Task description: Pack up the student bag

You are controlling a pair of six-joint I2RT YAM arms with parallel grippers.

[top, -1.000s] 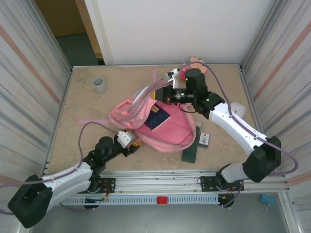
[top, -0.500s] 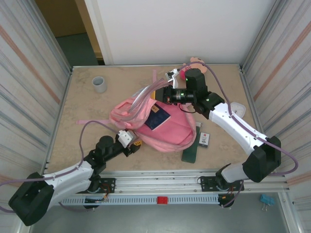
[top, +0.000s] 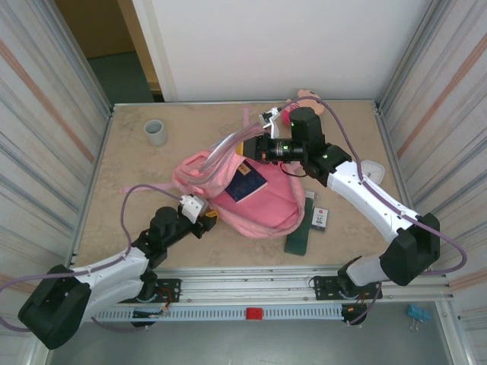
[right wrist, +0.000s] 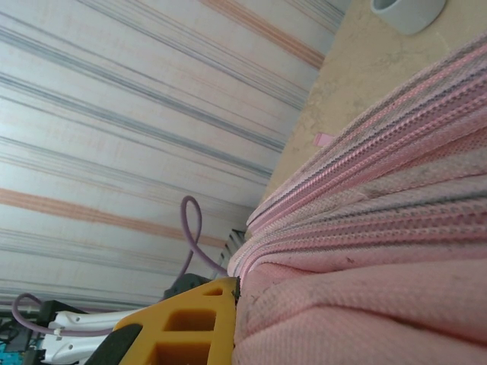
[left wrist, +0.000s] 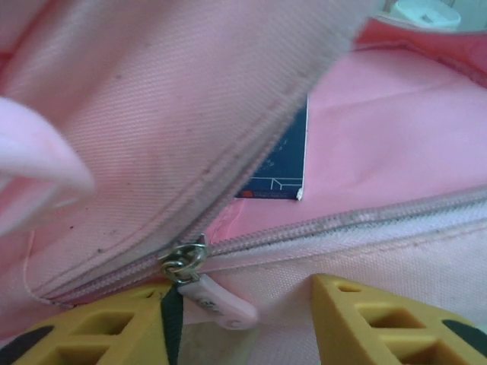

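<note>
The student bag, a pink backpack, lies unzipped at the centre of the desk, a dark blue booklet showing inside its opening. At its near-left edge the left hand stands with yellow fingers apart, the pink zipper pull between them, not clamped. At the far edge the right hand is closed on the bag's lifted pink flap. A dark green case and a small white card lie just beside the bag's right side; a grey cup stands well apart, far left.
</note>
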